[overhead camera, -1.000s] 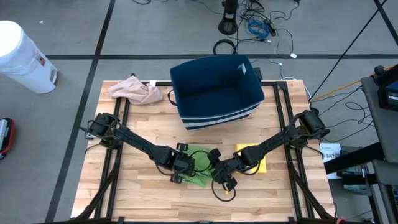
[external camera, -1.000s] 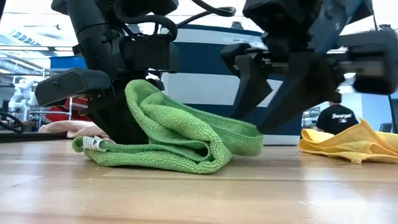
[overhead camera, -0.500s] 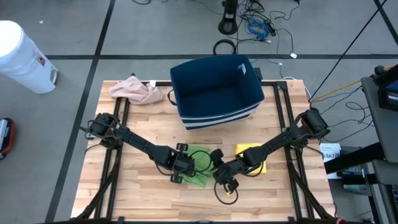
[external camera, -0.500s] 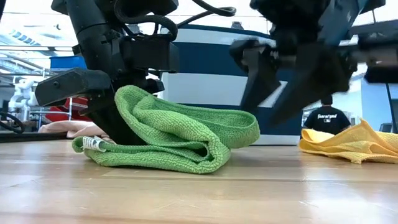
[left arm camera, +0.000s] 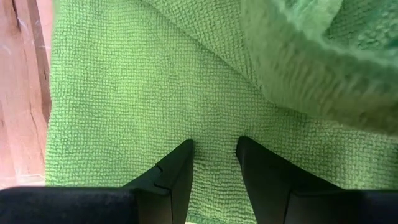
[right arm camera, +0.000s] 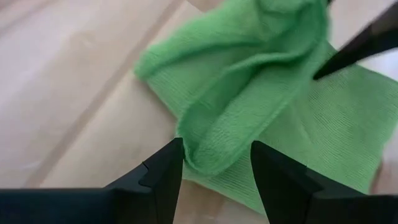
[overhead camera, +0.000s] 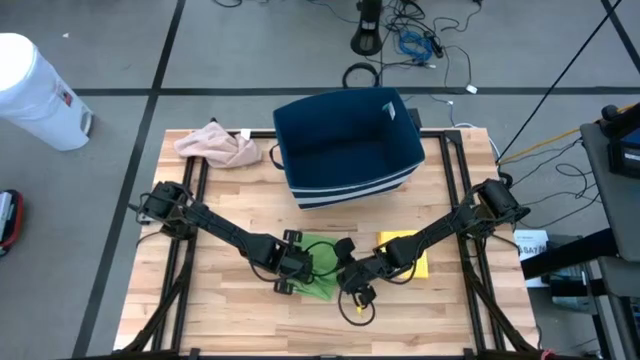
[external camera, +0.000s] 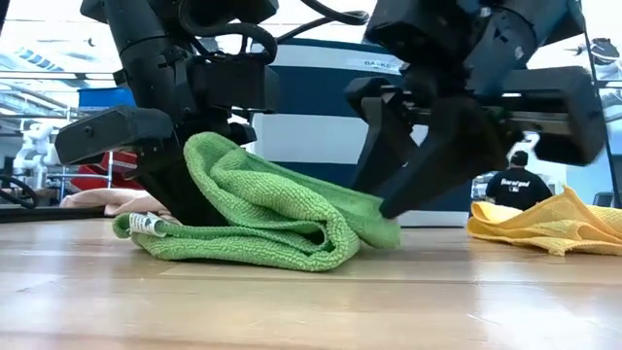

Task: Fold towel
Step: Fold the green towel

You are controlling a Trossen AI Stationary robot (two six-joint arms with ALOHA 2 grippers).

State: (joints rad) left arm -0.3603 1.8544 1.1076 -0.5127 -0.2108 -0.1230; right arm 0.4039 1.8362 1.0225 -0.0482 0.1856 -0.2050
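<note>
Two of my grippers meet at the green towel (overhead camera: 320,262) near the table's (overhead camera: 230,310) middle. My right gripper (right arm camera: 216,167) stands partly spread, fingers flanking a raised fold of the cloth, its tips low against that fold in the low view. My left gripper (left arm camera: 214,163) is also partly spread, fingertips pressed onto flat cloth. Bunched and partly folded, the towel lies with its long axis running left to right. Farther right lies a yellow cloth (overhead camera: 410,255); beyond, a navy bin (overhead camera: 345,145).
</note>
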